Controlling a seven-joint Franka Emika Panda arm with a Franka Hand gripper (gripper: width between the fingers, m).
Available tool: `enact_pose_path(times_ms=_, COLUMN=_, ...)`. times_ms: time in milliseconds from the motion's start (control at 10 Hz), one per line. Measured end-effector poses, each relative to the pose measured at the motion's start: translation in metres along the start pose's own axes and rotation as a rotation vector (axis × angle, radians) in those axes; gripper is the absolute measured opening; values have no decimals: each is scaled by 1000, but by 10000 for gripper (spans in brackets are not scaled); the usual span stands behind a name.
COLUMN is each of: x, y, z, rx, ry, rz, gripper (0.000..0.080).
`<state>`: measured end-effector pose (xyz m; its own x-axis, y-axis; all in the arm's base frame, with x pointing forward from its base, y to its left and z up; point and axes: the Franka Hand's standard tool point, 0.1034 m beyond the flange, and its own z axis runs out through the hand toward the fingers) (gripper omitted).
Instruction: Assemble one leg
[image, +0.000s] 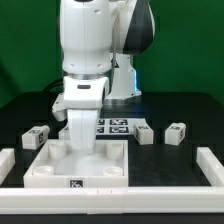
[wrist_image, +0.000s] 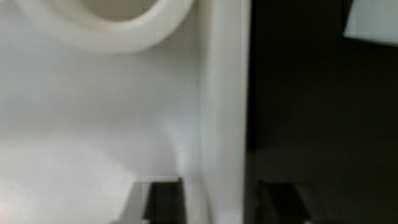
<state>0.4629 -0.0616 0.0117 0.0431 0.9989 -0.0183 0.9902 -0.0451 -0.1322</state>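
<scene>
Nothing is assembled yet. Four legs lie loose on the table (image: 192, 150): one leg (image: 38, 137) at ten o'clock from the panel (image: 45, 168), one partly hidden behind the gripper, two (image: 146, 133) (image: 177, 132) at two o'clock. The gripper (wrist_image: 217, 203) straddles the panel's rim; I cannot tell whether its jaws are clamped on it.

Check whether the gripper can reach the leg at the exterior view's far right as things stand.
Probably yes. That leg stands alone on the dark table, apart from the next leg, with nothing over it. The gripper sits low at the white panel, so it must lift clear first.
</scene>
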Motion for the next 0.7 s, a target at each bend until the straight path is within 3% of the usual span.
enact_pose_path(times_ms=100, x=0, y=1, z=-1, rx=-2, ry=0, rz=0, gripper=76)
enact_pose_path(times_ms=700, x=0, y=2, z=-1, rx=-8, ry=0, rz=1, gripper=67)
